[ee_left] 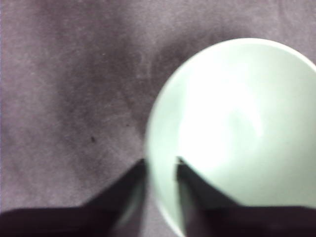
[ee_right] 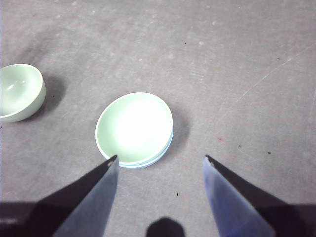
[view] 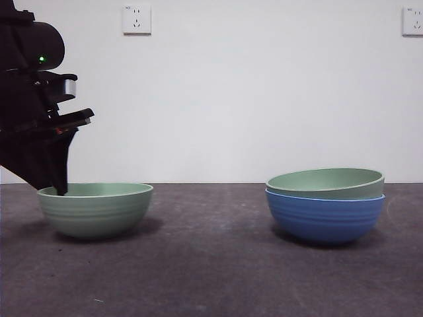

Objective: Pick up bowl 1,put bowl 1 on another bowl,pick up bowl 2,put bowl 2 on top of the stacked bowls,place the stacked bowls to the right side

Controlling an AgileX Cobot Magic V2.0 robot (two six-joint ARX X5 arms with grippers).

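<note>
Front view first: the left pincer (view: 61,188) hung at the left rim of the lone green bowl (view: 96,209), one jaw tip dipped just inside the lip. Well apart across the counter (view: 211,264), a second green bowl (view: 327,183) already sat nested in the blue bowl (view: 325,216).

Left wrist view: blurry, but the left pincer (ee_left: 160,165) was narrow, its jaws straddling the lone green bowl's (ee_left: 237,128) rim, one inside and one outside. Whether they actually pinched it, I couldn't tell. My read: this was the pickup of bowl 2.

Right wrist view: the right pincer (ee_right: 160,160) gaped wide, holding nothing, waiting high over the pair of nested bowls (ee_right: 134,129). The lone green bowl (ee_right: 19,91) lay off beside the pair, so the carry had to run straight toward that stack.
</note>
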